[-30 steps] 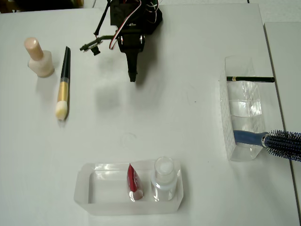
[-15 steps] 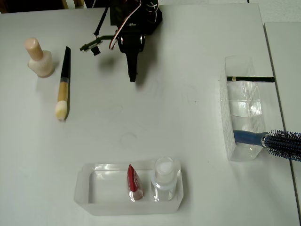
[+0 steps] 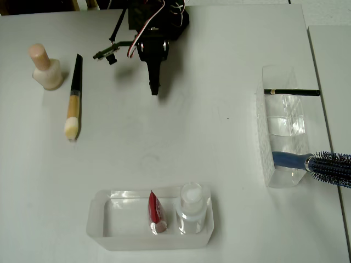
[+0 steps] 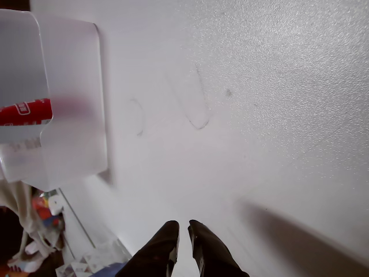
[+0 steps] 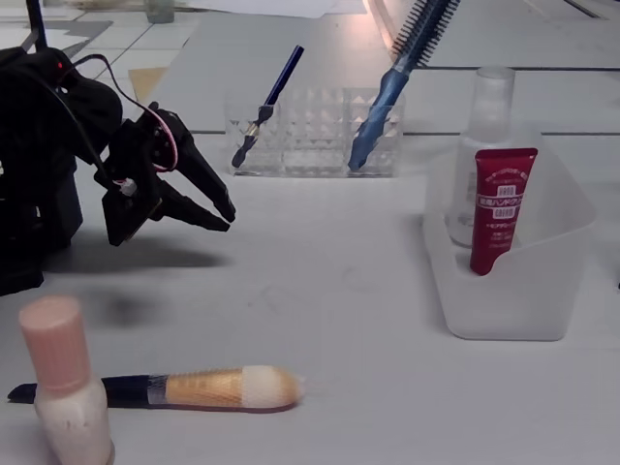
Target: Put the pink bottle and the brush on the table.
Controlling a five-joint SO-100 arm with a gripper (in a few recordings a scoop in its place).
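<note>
Two task items lie on the table, both out of the trays. Item one: the pink bottle, upright at about ten o'clock in the overhead view, cap uppermost; in the fixed view it stands at seven o'clock, nearest the camera. Item two: the brush, lying flat just beside the bottle on its three o'clock side in the overhead view, apart from it, black handle toward twelve, cream bristles toward six.

Gripper: black, at about twelve o'clock in the overhead view, well apart from both items, fingers pointing toward six. It hangs above the bare tabletop; jaws narrow, with a slim gap at the tips in the wrist view and a small spread in the fixed view. Nothing is held.

Other stock, overhead view: clear tray at six o'clock, holding a red sachet and a clear bottle side by side; second clear tray at three o'clock, holding a thin black pencil and a blue hairbrush.
</note>
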